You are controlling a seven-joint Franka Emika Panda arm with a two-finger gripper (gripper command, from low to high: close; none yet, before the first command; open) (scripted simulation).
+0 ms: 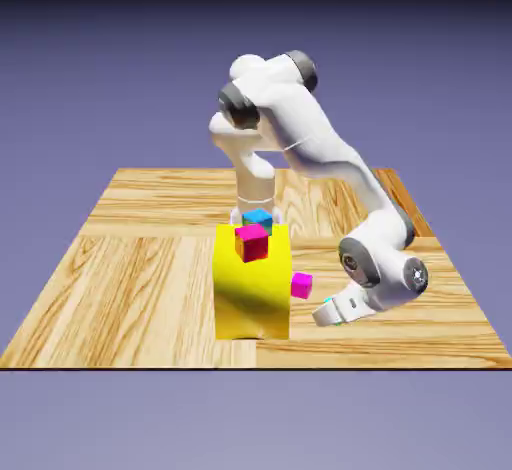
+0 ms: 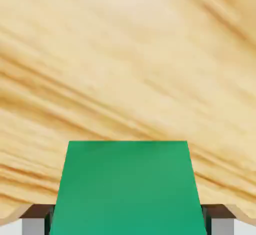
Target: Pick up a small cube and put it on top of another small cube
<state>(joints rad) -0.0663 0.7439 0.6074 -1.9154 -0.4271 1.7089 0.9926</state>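
We see a worktop (image 1: 130, 288) of pale wood with streaky brown grain, set against a plain blue-violet backdrop that darkens to black at the top. Going left to right in the exterior view, we find a glossy yellow block (image 1: 252, 303) with a curved front; a red-and-magenta cube (image 1: 252, 243) and a blue cube (image 1: 258, 220), which shows partly behind it; then a small, plain magenta cube (image 1: 302, 285) just beside the block's right side; then the smooth white arm (image 1: 320, 148) with dark grey joints. Our end effector (image 2: 128, 224) is clenched on the teal cube (image 2: 128, 189), flat-faced and matte, which sits between its fingertips over the wood.
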